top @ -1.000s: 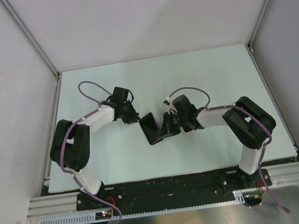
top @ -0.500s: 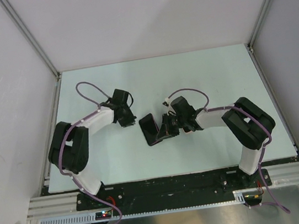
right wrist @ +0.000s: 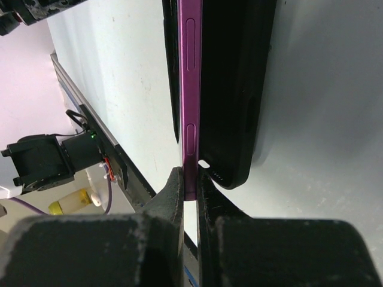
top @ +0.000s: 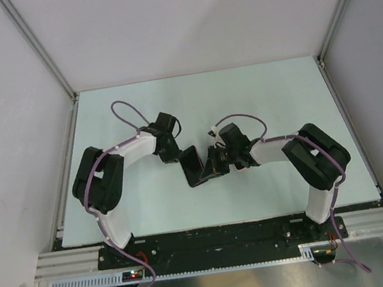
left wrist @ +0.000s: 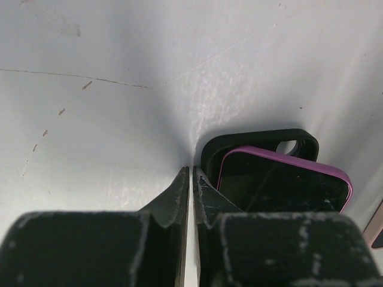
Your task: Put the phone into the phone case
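A purple phone (right wrist: 190,89) with a dark screen (left wrist: 281,185) lies partly inside a black phone case (left wrist: 251,140) at the table's middle (top: 194,164). My right gripper (right wrist: 190,182) is shut on the phone's end, one finger on each face, and holds it tilted against the case (right wrist: 239,89). My left gripper (left wrist: 190,173) is shut and empty, its tips just left of the case's corner, close to the table. In the top view the left gripper (top: 175,153) sits at the case's left end and the right gripper (top: 219,162) at its right end.
The pale table (top: 242,100) is walled by white panels and metal posts (top: 39,47). The arm bases stand on a black rail (top: 212,239) at the near edge.
My left arm has swung right and its gripper has come up against the case's left end. The right gripper still grips the phone in about the same place.
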`<state>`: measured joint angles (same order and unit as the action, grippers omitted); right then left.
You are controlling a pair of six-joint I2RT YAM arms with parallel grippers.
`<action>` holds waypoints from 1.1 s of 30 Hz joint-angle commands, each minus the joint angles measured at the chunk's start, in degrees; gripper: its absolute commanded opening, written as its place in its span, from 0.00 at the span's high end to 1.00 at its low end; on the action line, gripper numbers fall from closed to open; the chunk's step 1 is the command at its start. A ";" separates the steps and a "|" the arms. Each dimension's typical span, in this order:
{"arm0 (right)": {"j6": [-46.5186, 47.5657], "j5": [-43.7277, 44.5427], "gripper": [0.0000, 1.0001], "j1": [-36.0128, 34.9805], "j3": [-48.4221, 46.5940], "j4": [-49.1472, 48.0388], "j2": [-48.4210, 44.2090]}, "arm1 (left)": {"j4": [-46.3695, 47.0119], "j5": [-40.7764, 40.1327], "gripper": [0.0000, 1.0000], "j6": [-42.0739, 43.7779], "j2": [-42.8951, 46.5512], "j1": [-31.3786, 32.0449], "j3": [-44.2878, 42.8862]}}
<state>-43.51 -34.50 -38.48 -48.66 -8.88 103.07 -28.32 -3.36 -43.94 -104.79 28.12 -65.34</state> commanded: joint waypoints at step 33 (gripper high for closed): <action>6.00 15.02 0.45 -2.86 -1.87 21.28 -8.52 | 2.58 1.18 0.90 1.98 -3.45 1.32 -6.01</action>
<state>-39.83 -25.98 -40.42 -50.48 6.76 99.22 -27.99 -2.76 -42.96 -108.03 28.82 -69.58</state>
